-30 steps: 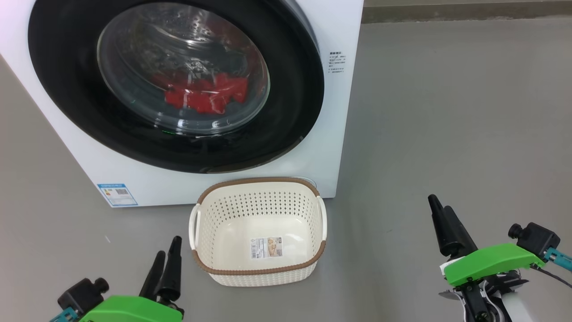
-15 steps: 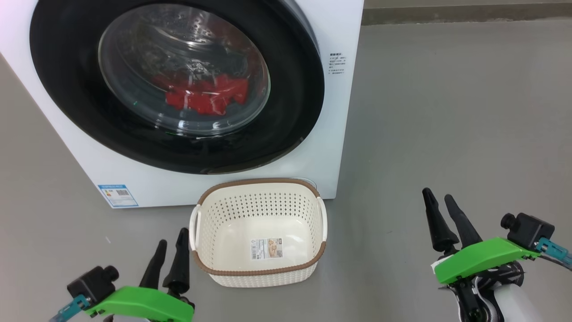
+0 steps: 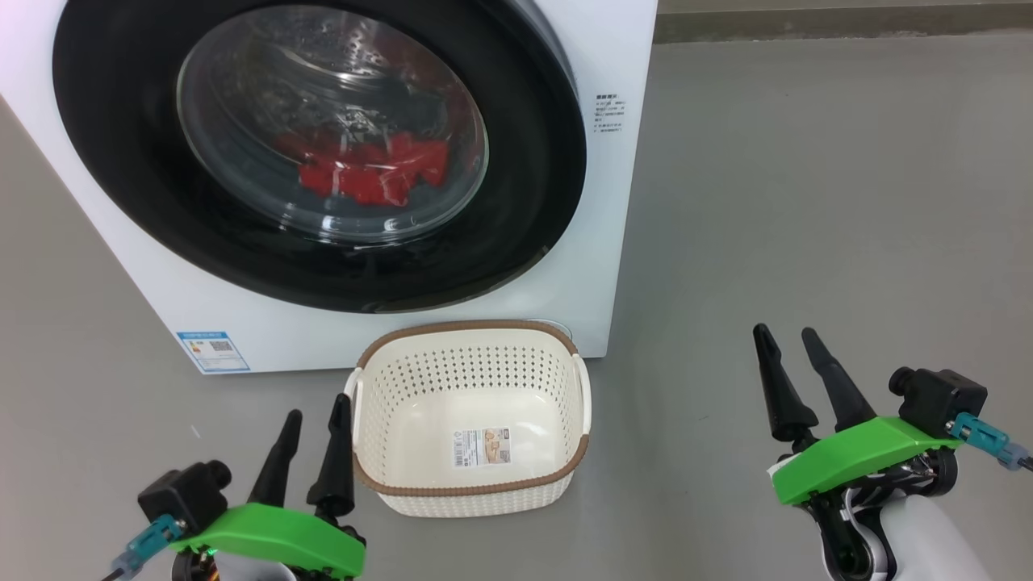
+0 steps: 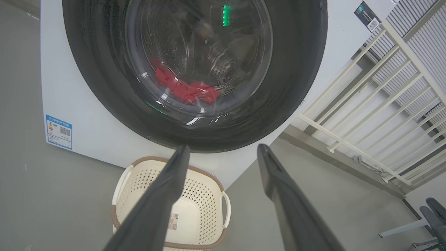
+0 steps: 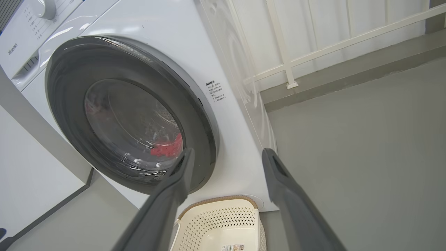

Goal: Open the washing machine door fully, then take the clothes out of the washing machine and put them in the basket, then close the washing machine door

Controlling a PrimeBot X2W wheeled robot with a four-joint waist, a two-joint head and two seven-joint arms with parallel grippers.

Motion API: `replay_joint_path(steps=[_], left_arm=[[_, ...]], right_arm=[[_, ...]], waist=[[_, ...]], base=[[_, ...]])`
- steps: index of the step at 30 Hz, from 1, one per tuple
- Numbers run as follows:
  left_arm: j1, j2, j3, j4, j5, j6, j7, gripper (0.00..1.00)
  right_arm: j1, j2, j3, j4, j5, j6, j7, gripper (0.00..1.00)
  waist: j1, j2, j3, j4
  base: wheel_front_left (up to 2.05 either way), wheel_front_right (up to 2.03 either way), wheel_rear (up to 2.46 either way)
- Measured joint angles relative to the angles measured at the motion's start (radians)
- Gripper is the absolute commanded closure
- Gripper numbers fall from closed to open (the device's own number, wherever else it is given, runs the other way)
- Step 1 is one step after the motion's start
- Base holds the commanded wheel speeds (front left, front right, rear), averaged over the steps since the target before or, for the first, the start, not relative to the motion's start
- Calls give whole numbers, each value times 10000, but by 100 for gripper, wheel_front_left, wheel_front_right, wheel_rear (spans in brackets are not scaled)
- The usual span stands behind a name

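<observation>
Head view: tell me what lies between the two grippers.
The cream perforated plastic basket with a brown rim sits between the left gripper and right gripper in the head view; bare grey floor fills the rest.

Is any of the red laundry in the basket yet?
No: the basket holds just a paper label, and the red clothes lie behind the shut washing machine door.
</observation>
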Motion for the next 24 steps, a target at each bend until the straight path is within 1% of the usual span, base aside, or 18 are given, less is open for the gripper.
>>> replay_joint_path(steps=[9,11,24], left_arm=[[-184,21,-130,-174,1030,35,-232,0],[-233,21,-140,-222,1260,117,-316,0],[-557,50,-311,-529,2974,297,-673,0]], right_arm=[[-186,-13,31,54,-821,0,-278,0],[-299,-19,59,90,-999,0,-305,0],[-781,-71,244,351,-2474,2,-686,0]], waist=[[0,0,76,1],[0,0,110,-3],[0,0,277,-14]], base=[[0,0,0],[0,0,0],[0,0,0]])
